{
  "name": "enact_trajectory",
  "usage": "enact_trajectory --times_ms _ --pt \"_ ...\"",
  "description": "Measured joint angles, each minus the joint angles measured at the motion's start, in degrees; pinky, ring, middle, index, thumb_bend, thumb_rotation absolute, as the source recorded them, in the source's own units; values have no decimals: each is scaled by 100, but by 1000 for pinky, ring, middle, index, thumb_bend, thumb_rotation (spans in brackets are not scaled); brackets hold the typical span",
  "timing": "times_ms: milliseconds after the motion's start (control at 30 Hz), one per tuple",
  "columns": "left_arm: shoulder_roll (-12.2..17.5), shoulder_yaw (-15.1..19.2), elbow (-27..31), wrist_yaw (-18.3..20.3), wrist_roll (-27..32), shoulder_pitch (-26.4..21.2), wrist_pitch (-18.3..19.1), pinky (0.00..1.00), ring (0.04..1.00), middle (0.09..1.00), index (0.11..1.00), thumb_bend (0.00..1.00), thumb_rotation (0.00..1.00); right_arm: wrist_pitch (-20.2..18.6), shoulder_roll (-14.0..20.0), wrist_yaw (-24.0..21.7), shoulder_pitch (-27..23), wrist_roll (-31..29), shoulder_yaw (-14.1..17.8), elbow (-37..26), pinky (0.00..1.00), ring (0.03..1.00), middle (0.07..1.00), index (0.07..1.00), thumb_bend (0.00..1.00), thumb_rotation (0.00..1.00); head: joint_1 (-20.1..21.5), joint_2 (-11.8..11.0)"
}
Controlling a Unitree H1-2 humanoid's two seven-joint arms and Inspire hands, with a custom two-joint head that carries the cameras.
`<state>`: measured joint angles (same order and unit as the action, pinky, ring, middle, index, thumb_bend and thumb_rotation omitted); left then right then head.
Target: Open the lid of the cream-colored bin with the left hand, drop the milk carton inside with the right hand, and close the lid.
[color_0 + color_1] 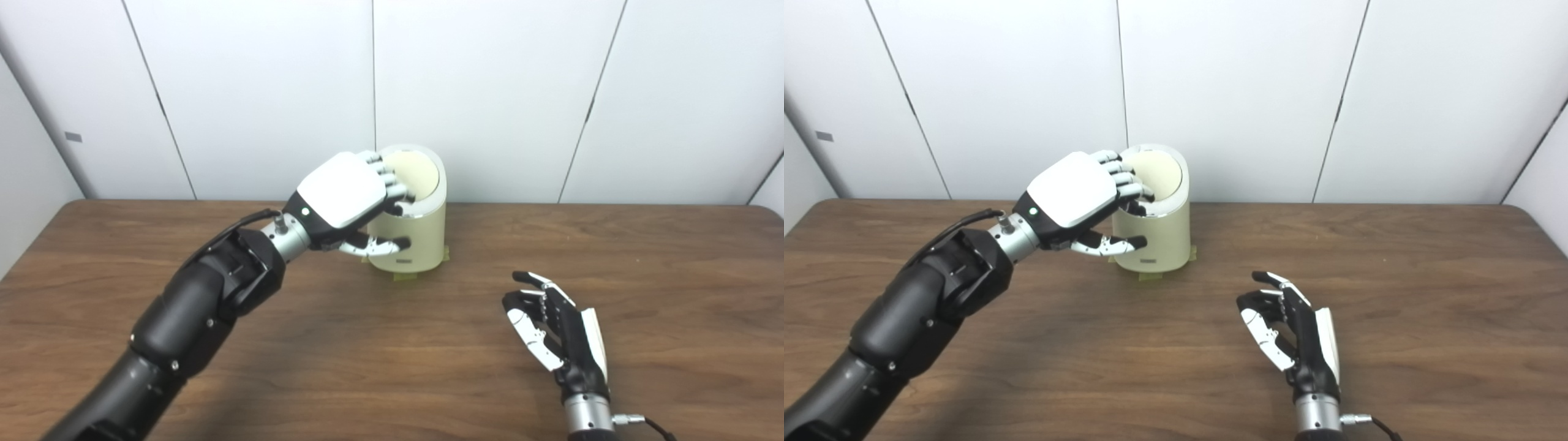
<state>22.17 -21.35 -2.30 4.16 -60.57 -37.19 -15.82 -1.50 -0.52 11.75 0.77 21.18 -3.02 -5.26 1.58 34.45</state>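
Observation:
The cream-colored bin stands at the back middle of the table, with a chrome ring around its round cream lid. My left hand is at the bin's top left. Its fingers curl over the rim onto the lid, and its thumb hangs in front of the bin's front wall lower down. My right hand is partly closed and empty, low over the table at the front right, palm turned left. No milk carton is in view. The bin also shows in the right eye view.
The brown wooden table runs the full width of the view. White wall panels stand right behind the bin. Bits of yellow tape show at the bin's foot.

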Motion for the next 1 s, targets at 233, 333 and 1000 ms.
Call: enact_trajectory --times_ms 233,333,1000 --pt "-694 1052 563 -157 1090 109 784 760 857 857 842 367 667 85 4 -10 10 -79 5 -13 510 583 620 503 476 174 -26 9" --pt "-841 1313 933 60 1743 505 1131 841 914 889 873 359 713 114 69 -81 76 -152 13 -92 512 587 633 499 481 163 -44 44" --pt "-1945 2566 2246 503 5118 3129 3383 933 940 943 956 349 963 -1242 253 -1101 -179 -2206 594 -1047 676 795 819 840 518 765 -53 281"
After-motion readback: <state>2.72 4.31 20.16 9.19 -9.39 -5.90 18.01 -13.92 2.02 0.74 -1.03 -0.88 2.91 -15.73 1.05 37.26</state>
